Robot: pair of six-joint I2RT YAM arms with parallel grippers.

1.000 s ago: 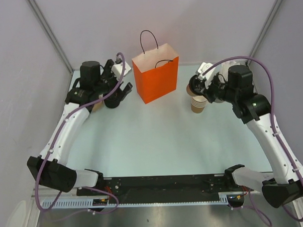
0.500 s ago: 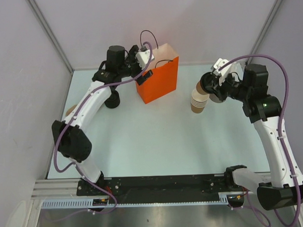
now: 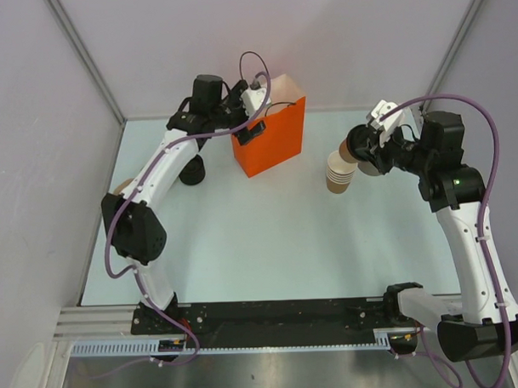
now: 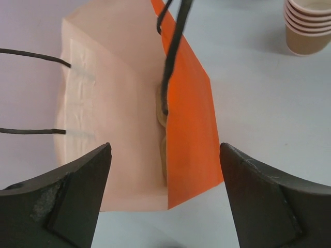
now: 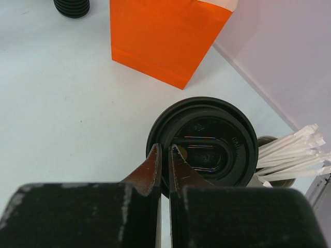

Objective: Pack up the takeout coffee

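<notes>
My right gripper [image 3: 362, 153] is shut on the rim of the round black lid [image 5: 207, 138], which sits on a tan paper cup [image 3: 346, 149]. It holds the cup in the air, just above the stack of tan cups [image 3: 337, 178]. In the right wrist view the fingertips [image 5: 156, 161] pinch the lid's near edge and the cup is hidden under the lid. My left gripper [image 3: 251, 126] is open and empty. It hangs over the open top of the orange paper bag [image 3: 272, 141], whose pale inside [image 4: 119, 119] shows between the jaws.
A stack of black lids [image 3: 193, 172] stands left of the bag. A holder of white sticks [image 5: 292, 150] sits at the back right by the wall. The stack of cups also shows in the left wrist view [image 4: 309, 28]. The bag's black handles [image 4: 173, 51] stand up.
My left arm has swung from the lid stack to above the bag's opening. My right gripper has moved the lidded cup slightly right.
</notes>
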